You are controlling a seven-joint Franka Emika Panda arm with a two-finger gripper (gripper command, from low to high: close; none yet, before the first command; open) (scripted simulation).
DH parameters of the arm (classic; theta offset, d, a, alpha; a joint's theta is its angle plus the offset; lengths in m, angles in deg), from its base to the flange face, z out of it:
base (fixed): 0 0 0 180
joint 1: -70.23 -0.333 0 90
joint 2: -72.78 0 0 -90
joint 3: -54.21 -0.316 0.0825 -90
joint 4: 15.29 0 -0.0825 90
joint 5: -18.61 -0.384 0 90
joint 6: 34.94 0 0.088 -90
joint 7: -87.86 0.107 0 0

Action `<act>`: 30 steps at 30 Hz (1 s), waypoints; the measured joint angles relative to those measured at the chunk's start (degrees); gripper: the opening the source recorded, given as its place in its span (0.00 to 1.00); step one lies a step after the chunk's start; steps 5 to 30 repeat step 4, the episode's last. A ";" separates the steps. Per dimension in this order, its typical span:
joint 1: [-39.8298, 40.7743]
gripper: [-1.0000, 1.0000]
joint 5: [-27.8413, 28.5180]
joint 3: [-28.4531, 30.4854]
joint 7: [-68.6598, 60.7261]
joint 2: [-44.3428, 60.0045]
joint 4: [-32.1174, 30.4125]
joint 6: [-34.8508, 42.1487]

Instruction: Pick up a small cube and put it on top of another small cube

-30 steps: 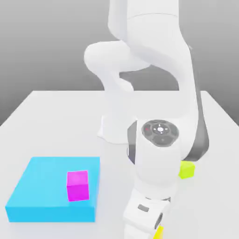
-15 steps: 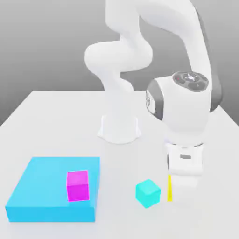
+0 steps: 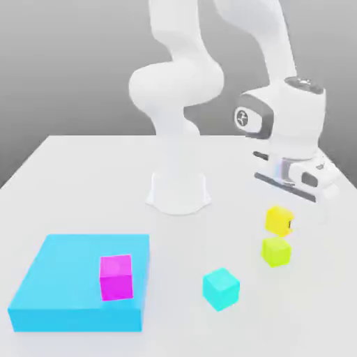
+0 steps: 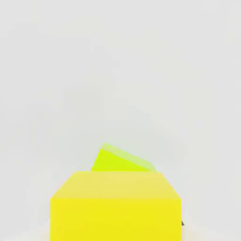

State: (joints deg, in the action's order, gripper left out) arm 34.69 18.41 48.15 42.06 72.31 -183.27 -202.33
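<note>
Exterior view, going from its left: blue slab sits lower left of the frame, flat on the pale table. Magenta cube is on the slab, toward its right-hand side, upright. Next, arm base, white, around mid-frame and a bit left of the right half, with the arm rising from it and reaching over to the upper right. Cyan cube is on the table, lower part of the frame, right of centre, turned so a corner edge faces the camera, well apart from the slab. Lime cube is further right and higher in the frame, also on the table, near the cyan one but not touching. Yellow cube shows just above the lime one in the frame, right of centre, with a visible gap between them. Gripper is clenched on the yellow cube; its pale hand body is at the right, above the cube, tilted. Hand view agrees: yellow cube large and close, held squarely, covering part of the lime cube behind it. Yellow is not on lime.
</note>
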 joint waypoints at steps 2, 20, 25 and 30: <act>-0.25 1.00 1.75 0.79 1.22 3.11 0.19 -2.90; -0.25 1.00 1.75 0.79 1.22 3.11 0.19 -2.90; -0.25 1.00 1.75 0.79 1.22 3.11 0.19 -2.90; -0.25 1.00 1.75 0.79 1.22 3.11 0.19 -2.90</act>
